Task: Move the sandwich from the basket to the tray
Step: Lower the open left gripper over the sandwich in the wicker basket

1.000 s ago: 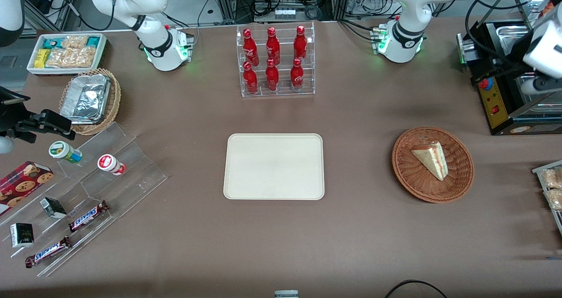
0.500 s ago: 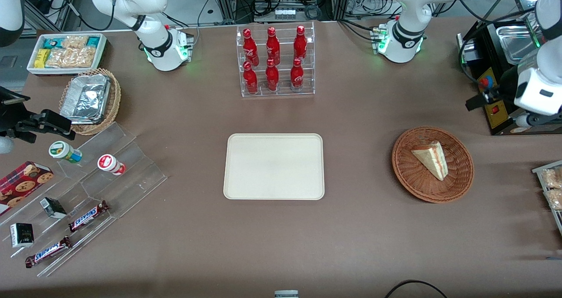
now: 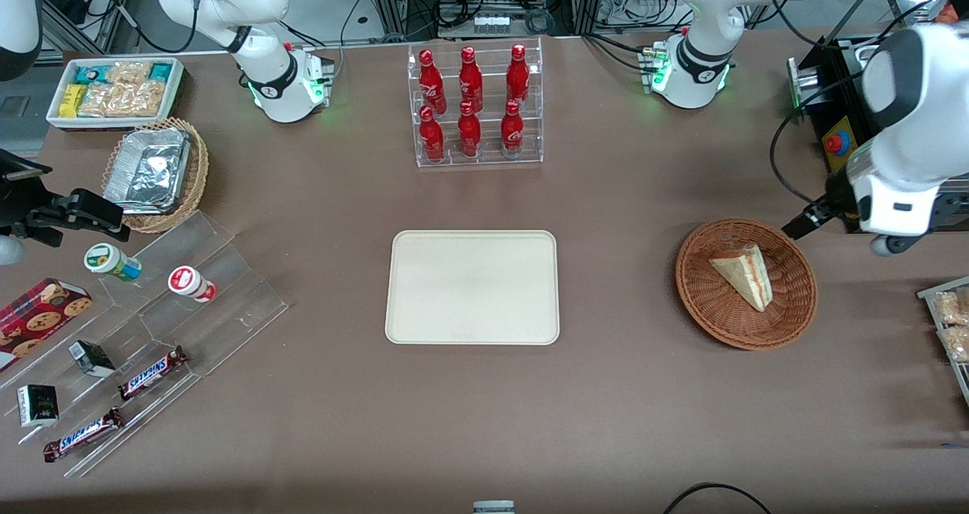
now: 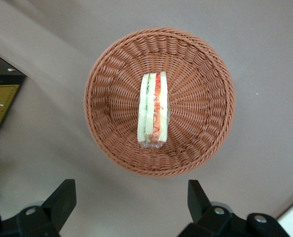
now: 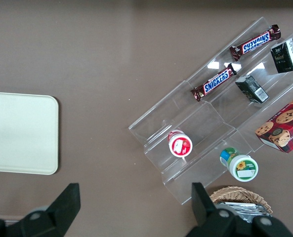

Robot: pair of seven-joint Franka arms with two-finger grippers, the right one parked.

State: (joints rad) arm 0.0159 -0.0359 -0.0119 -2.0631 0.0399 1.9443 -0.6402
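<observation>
Above round reddish-brown wicker basket hand is hovered, fingers spread, nothing gripped. White triangular sandwich not yet picked; cream rectangular tray bare, whole transfer left.

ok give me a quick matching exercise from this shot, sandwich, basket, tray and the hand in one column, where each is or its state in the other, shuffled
Things:
1. sandwich
2. basket
3. tray
4. hand

Places or states:
A. lies bare in the middle of the table, nearer the front camera than the bottle rack
B. open, holding nothing, hanging above the table beside the basket
C. round woven bowl toward the working arm's end of the table
D. wedge lying in the woven bowl

Pairs: 1-D, 2-C, 3-A, 4-B
</observation>
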